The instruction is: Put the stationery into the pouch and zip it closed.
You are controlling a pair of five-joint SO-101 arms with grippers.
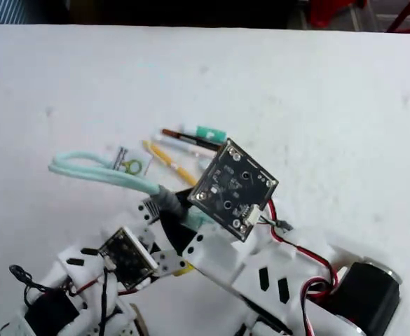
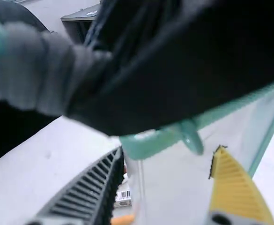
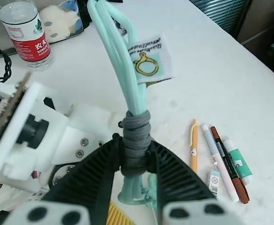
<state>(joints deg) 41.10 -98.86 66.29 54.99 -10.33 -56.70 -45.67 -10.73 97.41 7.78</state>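
The pouch's mint cord loop (image 1: 92,171) is held up above the white table, bound by a grey wrap (image 3: 136,136). My right gripper (image 3: 136,157) is shut on that wrap, its black fingers on either side. A printed tag (image 3: 148,61) hangs from the cord. The clear pouch wall with mint trim (image 2: 174,183) and a mint zipper pull (image 2: 191,139) sits between the black and yellow fingers of my left gripper (image 2: 165,192), which stand wide apart. Loose stationery lies beyond: a yellow pen (image 3: 193,145), a pink pen (image 3: 215,157), a brown marker (image 3: 228,164) and a mint eraser (image 1: 210,133).
A water bottle (image 3: 22,33) and a container stand at the table's edge behind the left arm. The left arm's camera housing (image 3: 26,129) sits close beside the right gripper. Open white tabletop (image 1: 317,105) spreads to the back and right.
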